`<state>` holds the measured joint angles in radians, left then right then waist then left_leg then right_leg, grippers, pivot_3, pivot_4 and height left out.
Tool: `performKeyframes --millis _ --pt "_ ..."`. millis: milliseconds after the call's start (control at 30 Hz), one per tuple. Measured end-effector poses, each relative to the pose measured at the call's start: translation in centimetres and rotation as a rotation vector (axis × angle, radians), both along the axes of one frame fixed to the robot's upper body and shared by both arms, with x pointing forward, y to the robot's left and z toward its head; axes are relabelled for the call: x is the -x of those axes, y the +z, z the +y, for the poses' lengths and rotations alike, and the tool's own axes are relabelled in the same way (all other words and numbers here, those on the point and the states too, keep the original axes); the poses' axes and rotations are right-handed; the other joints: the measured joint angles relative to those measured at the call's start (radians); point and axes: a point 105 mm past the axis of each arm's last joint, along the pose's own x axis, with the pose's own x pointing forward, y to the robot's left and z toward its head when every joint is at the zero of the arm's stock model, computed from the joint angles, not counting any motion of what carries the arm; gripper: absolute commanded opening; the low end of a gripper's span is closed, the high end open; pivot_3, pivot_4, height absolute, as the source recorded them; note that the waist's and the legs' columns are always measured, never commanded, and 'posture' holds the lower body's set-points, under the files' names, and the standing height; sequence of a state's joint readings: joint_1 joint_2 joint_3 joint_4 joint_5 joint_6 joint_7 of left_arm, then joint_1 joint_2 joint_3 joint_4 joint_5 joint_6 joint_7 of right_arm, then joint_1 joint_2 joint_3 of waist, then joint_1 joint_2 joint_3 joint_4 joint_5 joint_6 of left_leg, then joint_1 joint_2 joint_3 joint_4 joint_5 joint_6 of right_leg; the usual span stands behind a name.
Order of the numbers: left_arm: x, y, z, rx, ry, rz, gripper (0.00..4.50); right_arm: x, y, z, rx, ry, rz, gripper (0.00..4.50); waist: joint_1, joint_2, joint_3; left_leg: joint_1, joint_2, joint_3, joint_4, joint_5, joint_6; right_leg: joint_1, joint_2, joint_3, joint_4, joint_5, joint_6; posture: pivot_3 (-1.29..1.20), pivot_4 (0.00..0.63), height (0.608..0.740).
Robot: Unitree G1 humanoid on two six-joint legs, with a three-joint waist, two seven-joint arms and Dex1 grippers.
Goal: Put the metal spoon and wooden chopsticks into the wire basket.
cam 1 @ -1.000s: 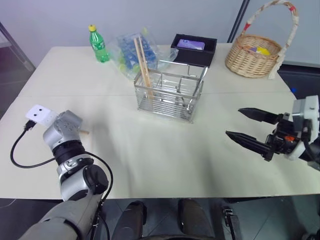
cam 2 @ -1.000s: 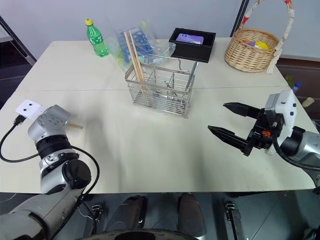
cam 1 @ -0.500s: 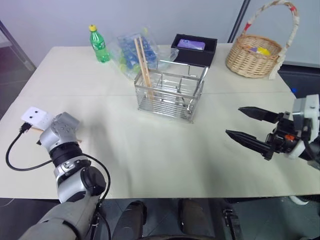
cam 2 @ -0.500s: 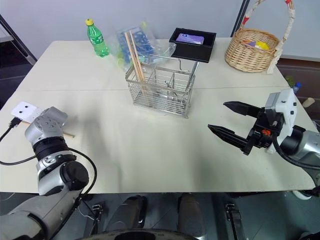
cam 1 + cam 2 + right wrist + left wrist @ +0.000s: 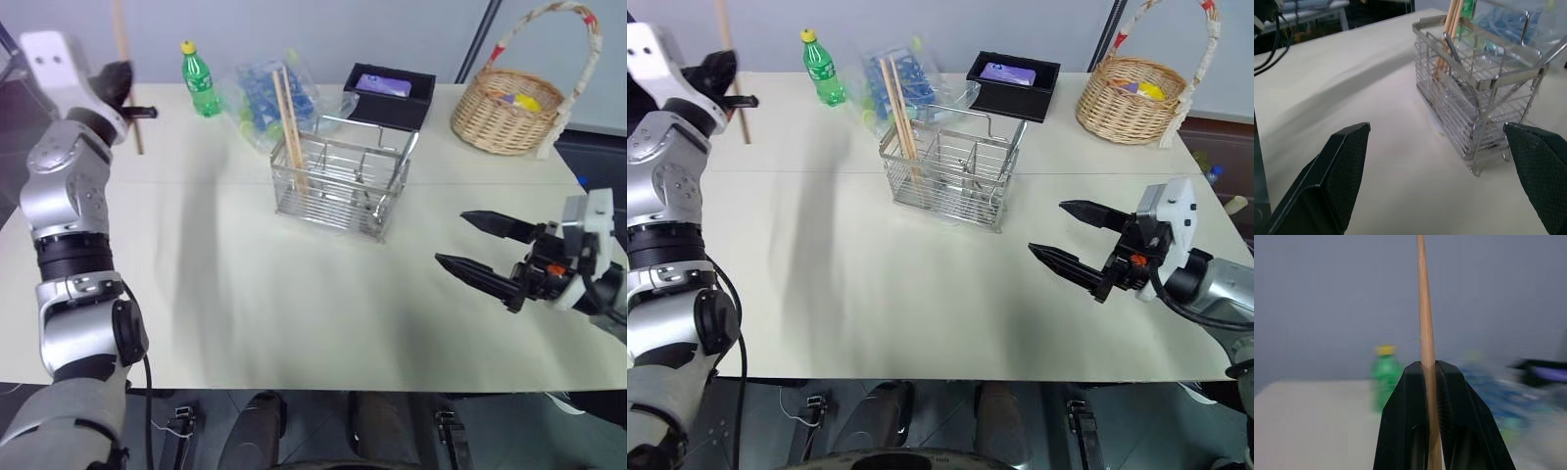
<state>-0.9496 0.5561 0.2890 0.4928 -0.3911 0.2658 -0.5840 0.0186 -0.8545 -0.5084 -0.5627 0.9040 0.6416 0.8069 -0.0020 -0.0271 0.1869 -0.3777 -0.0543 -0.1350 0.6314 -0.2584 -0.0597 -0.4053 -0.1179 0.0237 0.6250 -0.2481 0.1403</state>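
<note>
My left gripper (image 5: 130, 106) is raised at the far left, above the table's back corner, shut on one wooden chopstick (image 5: 137, 137) that stands nearly upright. In the left wrist view the stick (image 5: 1423, 308) rises from between the closed fingers (image 5: 1403, 411). The wire basket (image 5: 343, 186) stands mid-table, with two more chopsticks (image 5: 287, 117) leaning in its left compartment. A thin grey handle (image 5: 1449, 44), apparently the metal spoon, leans inside it. My right gripper (image 5: 451, 238) hovers open and empty over the right side of the table, pointing toward the basket.
Behind the wire basket are a green bottle (image 5: 199, 81), a clear bag of blue items (image 5: 260, 93) and a black box (image 5: 390, 93). A round wicker basket (image 5: 509, 108) with a tall handle sits at the back right corner.
My left gripper closed on a chopstick lying at the table's near left. It then swung up and away, turning the stick upright. The right gripper stayed in place.
</note>
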Motion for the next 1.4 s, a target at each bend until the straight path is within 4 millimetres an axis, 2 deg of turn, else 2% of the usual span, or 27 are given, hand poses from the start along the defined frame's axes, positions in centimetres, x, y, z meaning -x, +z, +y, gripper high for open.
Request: performKeyframes --millis 133,300,367,500,667,1000,1167,1400 --pt "0.8 0.1 -3.7 0.028 -0.284 -0.072 0.03 -0.3 0.0 0.3 -0.003 -0.001 -0.012 4.50 -0.009 -0.001 0.001 -0.001 0.000 0.000 0.001 0.000 0.000 0.000 0.000 0.000 0.000 0.000 0.000 0.00 0.150 0.740" --pt "1.5 4.7 -6.7 0.142 -0.469 -0.264 0.03 -0.4 -0.2 0.4 -0.022 -0.010 -0.019 4.50 -0.010 -0.003 0.002 -0.001 0.000 -0.001 0.001 0.000 0.001 0.000 0.000 0.000 0.001 0.000 0.000 0.00 0.150 0.740" --pt "1.6 5.5 -7.9 0.156 -0.511 -0.302 0.03 -0.5 -0.2 0.3 -0.028 -0.020 -0.023 4.50 -0.009 -0.003 0.002 0.000 0.000 -0.001 0.001 0.000 0.001 0.000 0.000 0.000 0.001 0.000 0.000 0.00 0.150 0.740" --pt "0.7 4.0 -10.4 0.220 -0.566 -0.262 0.03 -0.5 -0.3 0.4 -0.038 -0.037 -0.034 4.50 -0.010 -0.003 0.002 0.000 0.000 -0.001 0.002 0.000 0.001 0.000 0.000 0.000 0.002 0.000 0.000 0.00 0.150 0.740" --pt "0.3 2.9 -12.4 0.267 -0.607 -0.244 0.03 -0.4 -0.5 0.5 -0.048 -0.053 -0.038 4.50 -0.010 -0.003 0.002 0.000 0.000 -0.001 0.002 0.000 0.001 0.000 0.000 0.000 0.003 0.000 0.000 0.00 0.150 0.740" --pt "-0.3 0.8 -13.0 0.306 -0.591 -0.223 0.03 0.2 -0.2 1.0 -0.050 -0.042 -0.041 4.50 -0.008 -0.003 0.002 0.000 0.000 -0.001 0.002 0.000 0.001 0.000 0.000 0.000 0.003 0.000 0.000 0.00 0.150 0.740" --pt "-0.7 -1.1 -13.6 0.338 -0.573 -0.191 0.03 0.2 -0.2 0.9 -0.049 -0.049 -0.036 4.50 -0.009 -0.003 0.002 0.000 0.000 -0.001 0.002 0.000 0.001 0.000 0.000 0.000 0.003 0.000 0.000 0.00 0.150 0.740" --pt "-0.8 -1.9 -14.2 0.308 -0.550 -0.187 0.03 0.2 -0.1 0.9 -0.053 -0.056 -0.035 4.50 -0.009 -0.003 0.002 0.000 0.000 -0.001 0.002 0.000 0.001 0.000 0.000 0.000 0.003 0.000 0.000 0.00 0.150 0.740"
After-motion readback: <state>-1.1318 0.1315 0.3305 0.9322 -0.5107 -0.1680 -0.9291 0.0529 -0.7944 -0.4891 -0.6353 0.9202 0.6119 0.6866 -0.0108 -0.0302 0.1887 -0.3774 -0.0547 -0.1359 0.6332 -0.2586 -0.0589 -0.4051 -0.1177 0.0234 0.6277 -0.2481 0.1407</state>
